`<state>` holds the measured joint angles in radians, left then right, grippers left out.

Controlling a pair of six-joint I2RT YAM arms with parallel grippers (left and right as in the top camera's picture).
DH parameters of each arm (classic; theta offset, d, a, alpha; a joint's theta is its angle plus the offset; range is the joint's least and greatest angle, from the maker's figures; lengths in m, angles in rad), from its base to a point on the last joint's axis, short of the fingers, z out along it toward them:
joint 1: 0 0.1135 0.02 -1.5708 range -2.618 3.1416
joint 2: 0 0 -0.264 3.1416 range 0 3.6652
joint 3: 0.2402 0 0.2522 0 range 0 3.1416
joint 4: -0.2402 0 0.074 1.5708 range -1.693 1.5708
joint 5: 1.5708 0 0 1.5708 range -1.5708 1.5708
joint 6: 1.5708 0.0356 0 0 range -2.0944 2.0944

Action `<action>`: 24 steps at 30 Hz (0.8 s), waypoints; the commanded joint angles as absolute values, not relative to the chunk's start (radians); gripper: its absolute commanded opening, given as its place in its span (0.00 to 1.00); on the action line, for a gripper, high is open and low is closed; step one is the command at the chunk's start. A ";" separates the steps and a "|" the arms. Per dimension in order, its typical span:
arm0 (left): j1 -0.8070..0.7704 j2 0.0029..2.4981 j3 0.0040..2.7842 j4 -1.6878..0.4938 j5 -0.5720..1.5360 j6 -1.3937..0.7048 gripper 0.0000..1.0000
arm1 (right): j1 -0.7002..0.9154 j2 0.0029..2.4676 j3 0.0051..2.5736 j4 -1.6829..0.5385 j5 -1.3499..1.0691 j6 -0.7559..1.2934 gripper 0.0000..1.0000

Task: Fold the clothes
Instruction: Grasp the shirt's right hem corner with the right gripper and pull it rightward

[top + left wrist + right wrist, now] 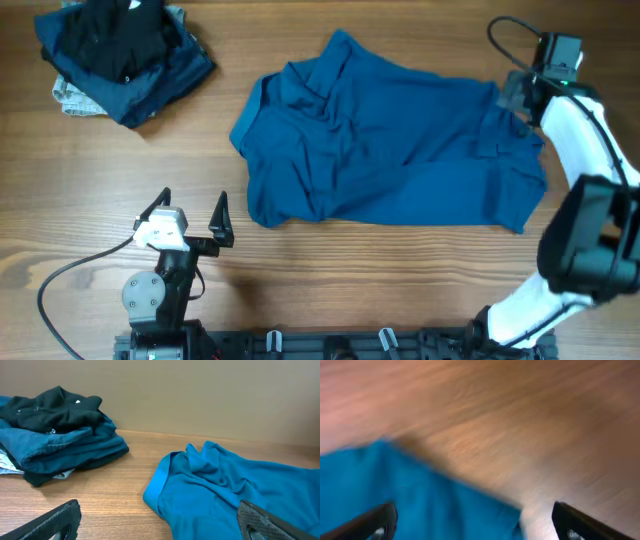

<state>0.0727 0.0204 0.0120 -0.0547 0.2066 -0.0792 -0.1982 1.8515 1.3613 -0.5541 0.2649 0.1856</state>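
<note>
Jaws on both sides stand wide apart, nothing held. We've got the blue shirt rumpled mid-table, the dark heap at ten o'clock. Best to pinch clean corners and pull flat before folding. Our right gripper reaches low over the shirt's two o'clock edge; our left gripper waits at eight o'clock.

left gripper raised near its base, jaws wide apart; right arm reached forward, right gripper jaws spread wide
</note>
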 commanded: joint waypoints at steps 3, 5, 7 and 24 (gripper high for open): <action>0.079 0.016 0.006 -0.056 0.219 -0.060 1.00 | -0.180 1.774 1.345 -0.752 -0.083 0.107 0.99; 0.079 0.016 0.006 -0.056 0.219 -0.060 1.00 | -0.158 1.782 1.312 -0.762 -0.060 0.020 1.00; 0.079 0.016 0.006 -0.056 0.219 -0.060 1.00 | -0.137 1.784 1.297 -0.760 -0.030 0.036 1.00; 0.079 0.016 0.006 -0.056 0.219 -0.060 1.00 | -0.088 1.916 1.282 -0.756 0.311 0.129 0.99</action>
